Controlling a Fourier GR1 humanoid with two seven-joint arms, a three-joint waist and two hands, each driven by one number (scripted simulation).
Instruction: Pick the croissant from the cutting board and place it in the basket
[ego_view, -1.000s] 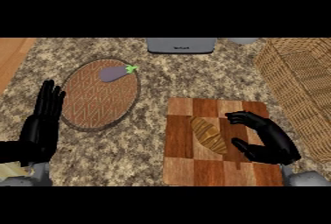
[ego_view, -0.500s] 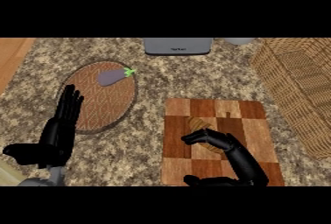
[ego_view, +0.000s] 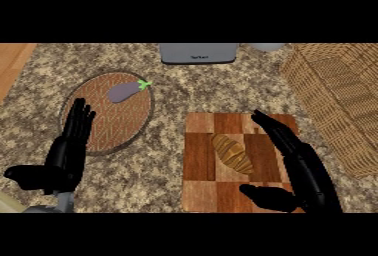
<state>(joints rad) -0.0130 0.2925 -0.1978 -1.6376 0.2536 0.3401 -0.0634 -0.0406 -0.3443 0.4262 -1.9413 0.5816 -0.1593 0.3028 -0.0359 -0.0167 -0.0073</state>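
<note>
- Now the right hand (ego_view: 299, 157) is open, just beside the croissant (ego_view: 232, 153) on the cutting board (ego_view: 198, 150).
- Best to curl round its middle, then lift.

The croissant (ego_view: 232, 153), golden-brown and ridged, lies flat near the middle of the checkered wooden cutting board (ego_view: 198, 150) in front of me, its length running diagonally across the squares. The woven wicker basket (ego_view: 336, 95) stands to my right, near the board's far corner.
</note>
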